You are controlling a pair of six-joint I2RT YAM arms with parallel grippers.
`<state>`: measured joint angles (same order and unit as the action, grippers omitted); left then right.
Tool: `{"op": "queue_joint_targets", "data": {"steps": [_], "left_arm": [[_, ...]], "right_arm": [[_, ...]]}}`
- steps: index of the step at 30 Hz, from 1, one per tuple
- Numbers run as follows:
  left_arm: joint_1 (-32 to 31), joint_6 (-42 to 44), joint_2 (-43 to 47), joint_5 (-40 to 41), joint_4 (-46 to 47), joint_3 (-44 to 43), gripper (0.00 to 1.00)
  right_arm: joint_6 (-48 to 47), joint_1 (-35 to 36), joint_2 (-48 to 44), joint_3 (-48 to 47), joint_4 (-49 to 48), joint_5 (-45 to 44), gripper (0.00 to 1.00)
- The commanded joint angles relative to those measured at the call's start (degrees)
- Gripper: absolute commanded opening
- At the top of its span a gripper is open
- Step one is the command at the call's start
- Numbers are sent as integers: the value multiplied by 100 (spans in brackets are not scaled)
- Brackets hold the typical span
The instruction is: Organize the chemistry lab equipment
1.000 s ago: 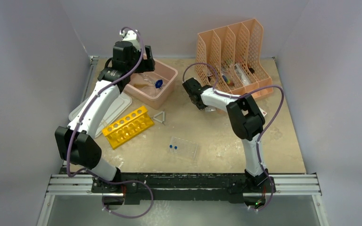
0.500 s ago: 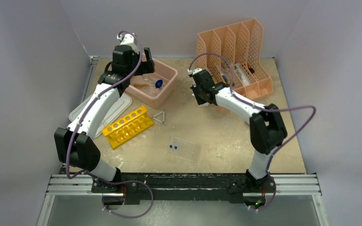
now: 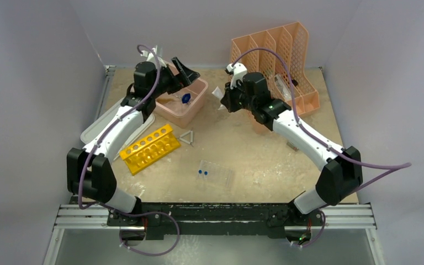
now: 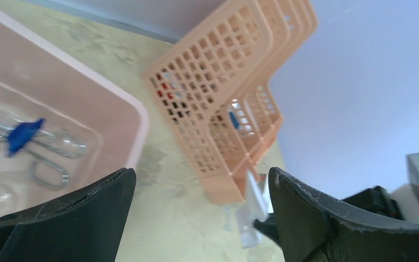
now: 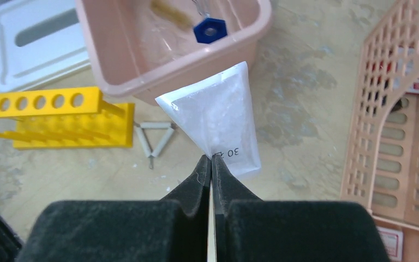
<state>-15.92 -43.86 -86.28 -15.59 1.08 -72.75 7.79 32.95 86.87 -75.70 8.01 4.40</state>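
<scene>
Overhead first: my left claw (image 3: 183, 74) hangs spread wide above the far side of the pink tub (image 3: 197, 95), gripping nothing. My right claw (image 3: 225, 98) is clenched on a small white packet (image 3: 217, 91), held between the tub and the peach file holder (image 3: 303, 83). On the surface (image 3: 265, 160) the yellow rack (image 3: 149, 148) lies near the tub's near side, with the wire triangle (image 3: 186, 137) just beside its right end. The clear tray (image 3: 221, 174) lies closer to me, well apart from both arms, with 2 blue-capped vials (image 3: 201, 173) at its left edge. A grey lid (image 3: 93, 131) lies left of the tub, partly under the left arm.

From the left wrist, both fingers (image 4: 76, 218) stand far apart with only air between them. Metal tongs (image 4: 60, 146) lie inside the tub with a blue piece (image 4: 24, 136) on them. The packet shows low between the fingers, pinched by the other claw, with the file holder behind it.

From the right wrist, the 2 fingers (image 5: 193, 183) are pressed together on 1 corner of the packet, which fans out away from them. Past it I see the tub with the blue piece inside, the lid beyond, and the rack and triangle side by side on the surface.
</scene>
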Motion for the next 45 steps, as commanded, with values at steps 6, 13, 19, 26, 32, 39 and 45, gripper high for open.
{"op": "queue_joint_targets", "data": {"steps": [6,13,19,26,32,39,45], "left_arm": [[-568,-844,84,-431,873,-56,89],[-801,-780,-95,-240,348,-157,74],[-816,-911,-154,-341,227,-319,48],[-809,-852,-161,-326,7,-540,4],[-651,-344,-261,-124,-493,-852,0],[151,677,-448,333,-1459,-1278,0],[708,1317,-1295,577,-2563,-1995,0]], "right_arm": [[65,-16,-53,-508,-704,933,0],[95,-12,138,-721,-730,952,0],[56,-14,440,-1014,-527,749,0],[56,-14,635,-1201,-597,837,0],[55,-9,713,-1353,-464,1074,43],[43,-17,527,-1116,-501,928,64],[72,-17,577,-922,-280,773,64]]}}
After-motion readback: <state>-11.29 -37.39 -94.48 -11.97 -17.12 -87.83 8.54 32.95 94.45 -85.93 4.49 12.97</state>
